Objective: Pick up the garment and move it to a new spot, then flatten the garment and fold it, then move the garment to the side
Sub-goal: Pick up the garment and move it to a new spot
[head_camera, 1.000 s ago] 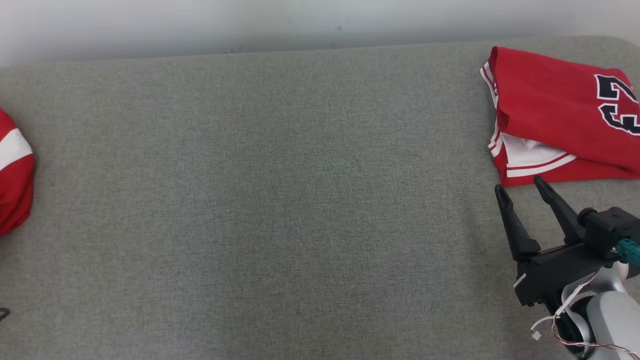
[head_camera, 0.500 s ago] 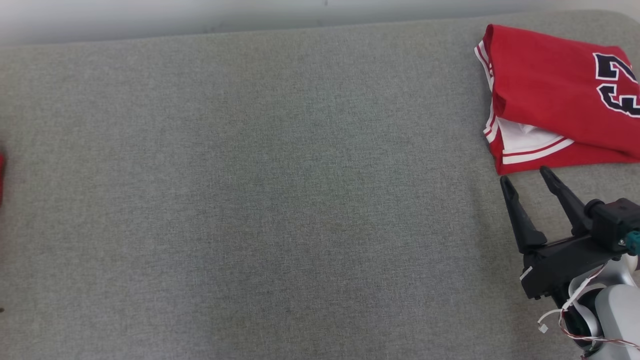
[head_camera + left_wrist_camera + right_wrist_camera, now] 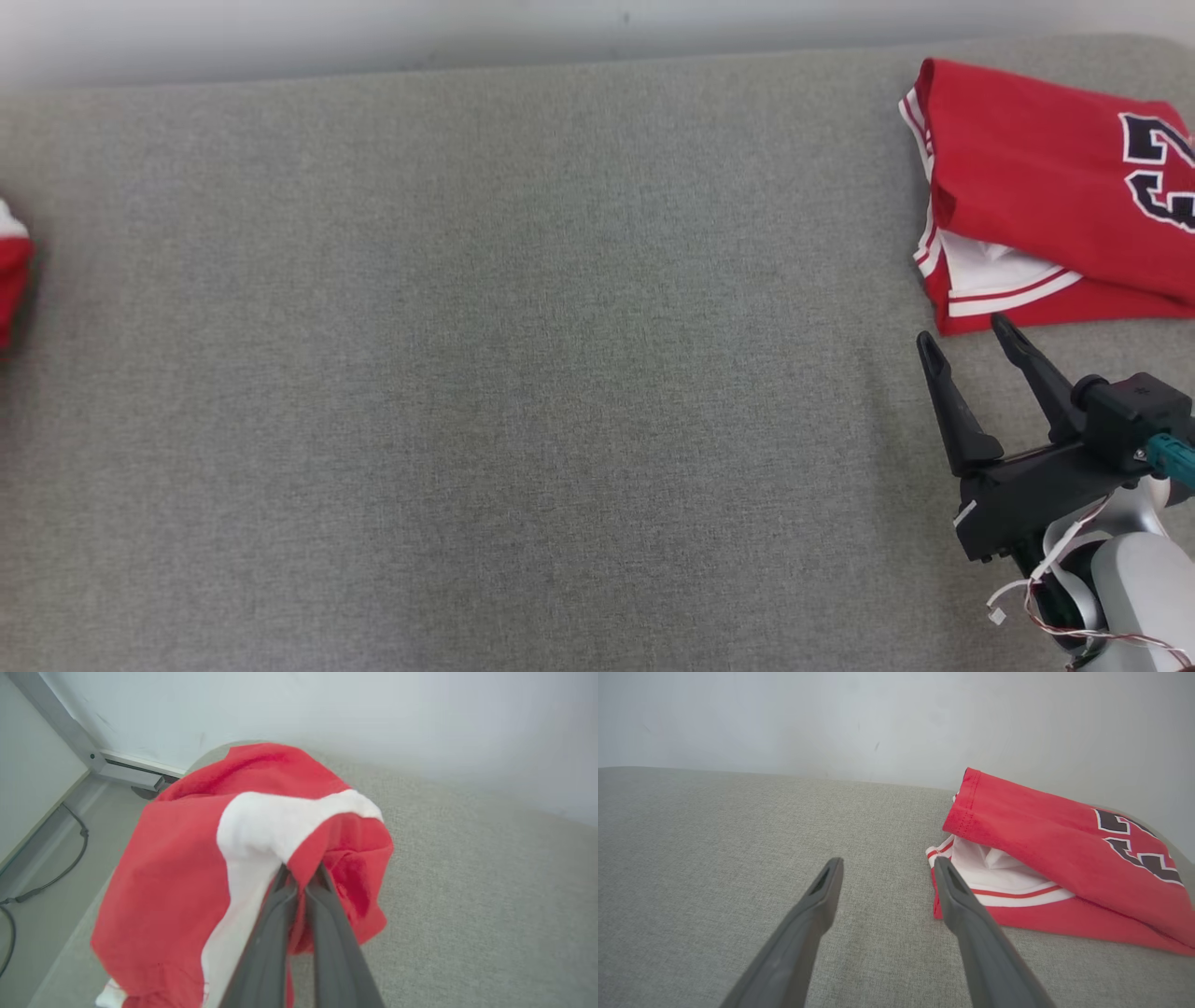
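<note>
A crumpled red and white garment (image 3: 177,868) bulges over the left end of the grey fabric surface (image 3: 560,373). My left gripper (image 3: 301,870) is shut on a fold of it where the white band meets the red cloth. In the head view a sliver of this garment (image 3: 11,280) shows at the left edge. My right gripper (image 3: 964,333) hovers open at the lower right with nothing between its fingers, in the right wrist view (image 3: 887,862) too.
A folded red jersey (image 3: 1027,177) with white trim and dark numerals lies at the far right, just beyond my right fingertips (image 3: 1041,844). A pale wall runs along the back. Past the surface's left end are the floor and a dark cable (image 3: 56,872).
My left gripper has shut on the red and white garment. Less of that garment shows at the head view's left edge. The head camera shifted slightly; the right gripper stays open.
</note>
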Robot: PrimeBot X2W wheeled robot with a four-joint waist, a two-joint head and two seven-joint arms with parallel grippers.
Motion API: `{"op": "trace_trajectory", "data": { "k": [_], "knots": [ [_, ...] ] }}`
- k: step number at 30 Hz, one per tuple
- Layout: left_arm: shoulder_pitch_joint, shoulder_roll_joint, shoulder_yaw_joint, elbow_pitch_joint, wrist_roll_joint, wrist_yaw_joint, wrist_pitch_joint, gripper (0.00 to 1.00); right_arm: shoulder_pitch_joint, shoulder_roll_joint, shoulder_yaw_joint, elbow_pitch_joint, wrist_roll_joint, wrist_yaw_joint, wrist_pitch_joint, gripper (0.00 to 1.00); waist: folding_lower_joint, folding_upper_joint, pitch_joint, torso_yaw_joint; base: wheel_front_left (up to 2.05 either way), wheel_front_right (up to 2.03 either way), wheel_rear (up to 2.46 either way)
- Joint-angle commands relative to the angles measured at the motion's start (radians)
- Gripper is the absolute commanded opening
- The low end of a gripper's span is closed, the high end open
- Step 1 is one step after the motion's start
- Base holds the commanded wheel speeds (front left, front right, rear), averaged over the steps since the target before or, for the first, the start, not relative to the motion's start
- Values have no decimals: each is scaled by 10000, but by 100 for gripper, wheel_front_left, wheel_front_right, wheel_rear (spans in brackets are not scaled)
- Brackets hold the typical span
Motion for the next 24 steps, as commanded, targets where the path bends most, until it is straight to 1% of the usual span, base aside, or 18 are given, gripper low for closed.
{"op": "trace_trajectory", "data": {
  "k": [1,3,4,8,11,13,19,24],
  "knots": [
    [-121,296,-281,-254,75,25,-267,0,-115,15,19,99,66,-6,-76,100,0,-1,-251,47,0,0,0],
    [-262,394,-688,-688,91,23,-394,0,-161,67,70,202,109,-6,-151,100,0,-1,-389,43,0,0,0],
    [-262,394,-688,-688,91,23,-394,0,-161,67,70,202,109,-6,-151,100,0,-1,-389,43,0,0,0],
    [-536,802,-1524,-1510,294,25,-636,0,-161,157,178,452,195,-6,-298,100,0,-1,-642,4,0,0,0],
    [-831,834,-2072,-2226,443,23,-746,0,-130,201,214,664,265,-6,-416,100,0,-1,-837,-45,0,0,0],
    [-919,983,-2518,-2710,637,25,-672,0,-164,256,260,776,287,-6,-498,100,0,-1,-923,-115,0,0,0],
    [-1067,1031,-3395,-4643,754,24,-481,0,-269,460,444,1136,409,-6,-769,100,0,-1,-1084,-372,0,0,0],
    [-906,742,-3969,-6169,961,25,-264,0,-365,546,545,1437,478,-6,-977,100,0,-1,-1233,-661,0,0,0]
  ]
}}
